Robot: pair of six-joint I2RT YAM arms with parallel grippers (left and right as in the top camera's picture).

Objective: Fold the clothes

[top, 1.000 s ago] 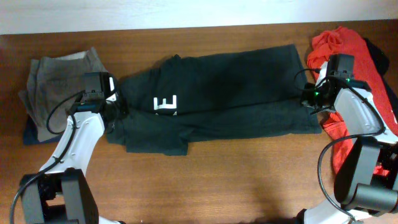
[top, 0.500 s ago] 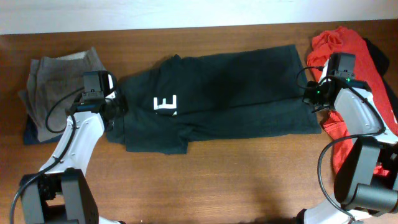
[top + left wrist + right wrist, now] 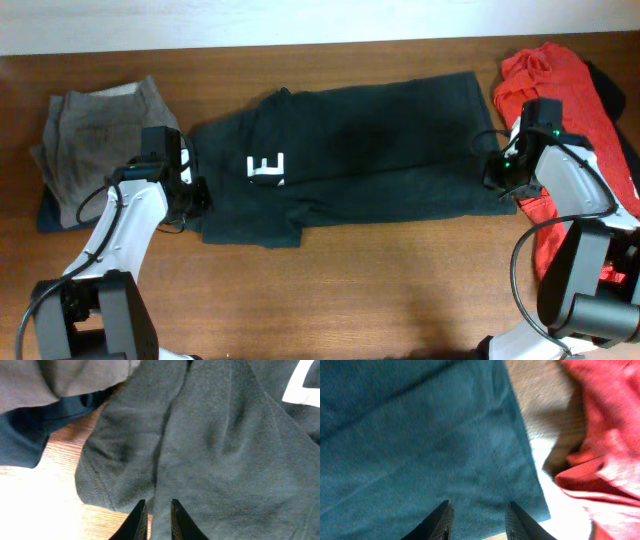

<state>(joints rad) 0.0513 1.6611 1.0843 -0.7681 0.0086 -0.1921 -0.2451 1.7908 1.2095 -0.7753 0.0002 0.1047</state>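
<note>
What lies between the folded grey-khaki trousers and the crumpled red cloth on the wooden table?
The soft dark charcoal trousers, spread lengthwise, fill that stretch; the overhead view shows it.

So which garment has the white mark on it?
The dark trousers spread flat in the middle; the grey-khaki pile at left and red pile at right show none.

Dark charcoal trousers [image 3: 350, 150] lie flat on the wooden surface [image 3: 380, 290].
Left hand [image 3: 193, 196] at their left end, right hand [image 3: 497, 174] at their right; grey-khaki trousers [image 3: 100, 140] further left, red garment [image 3: 570, 100] further right.
</note>
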